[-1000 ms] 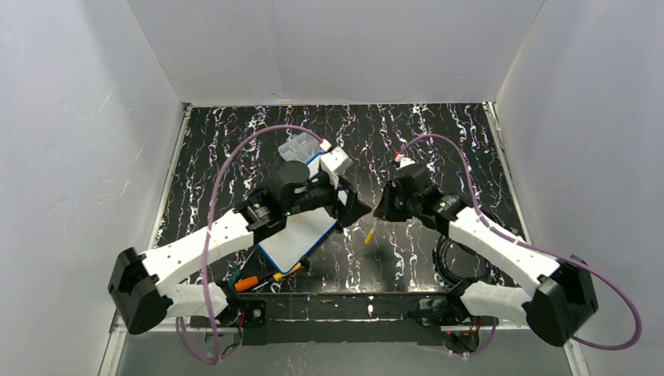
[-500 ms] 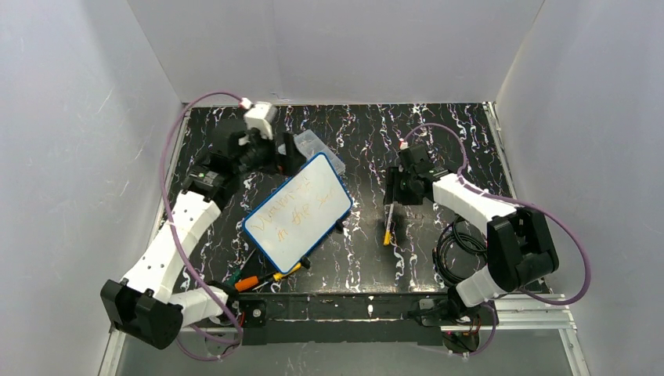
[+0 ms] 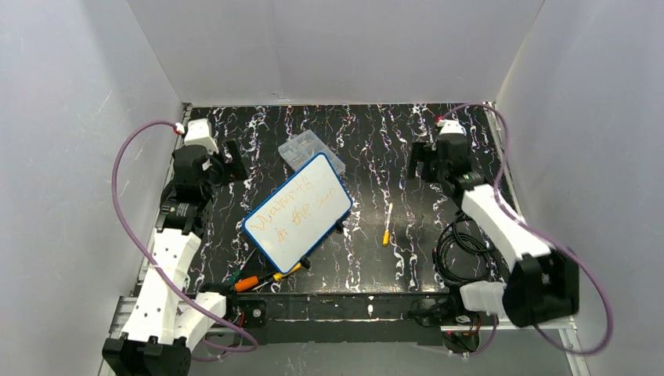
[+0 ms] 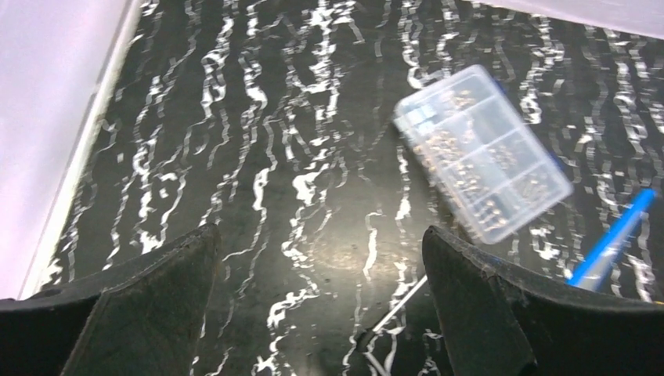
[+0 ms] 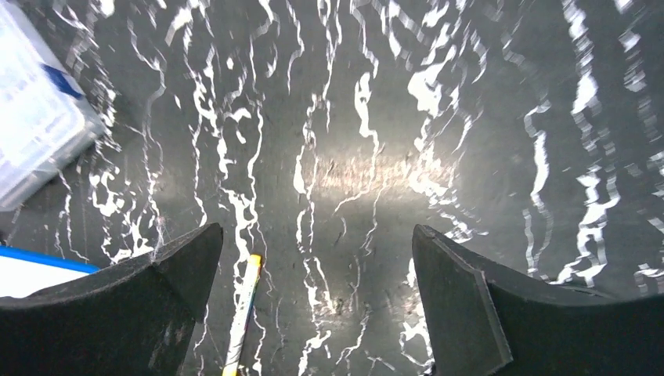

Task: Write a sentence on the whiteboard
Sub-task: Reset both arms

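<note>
Since half a second ago, both arms have swung outward: the left tool (image 3: 232,159) has moved from beside the board toward the left wall, and the right tool (image 3: 418,161) has pulled back toward the far right. The whiteboard (image 3: 297,213) has stayed put.

The counter (image 3: 376,133) is black with white marbled streaks and is closed in by plain white walls on three sides.

There are two arms. Both tools have their jaws spread wide and hold nothing. One whiteboard lies tilted near the middle of the counter, and the sentence (image 3: 302,205) runs across it in two slanted orange lines. One clear compartment box (image 3: 311,150) sits just beyond the board's far corner, touching or slightly under it. One yellow marker (image 3: 387,225) lies alone to the right of the board, apart from it. A few screwdrivers (image 3: 262,280) rest at the board's near corner, and one coil of black cable (image 3: 454,252) lies by the right arm.
</note>
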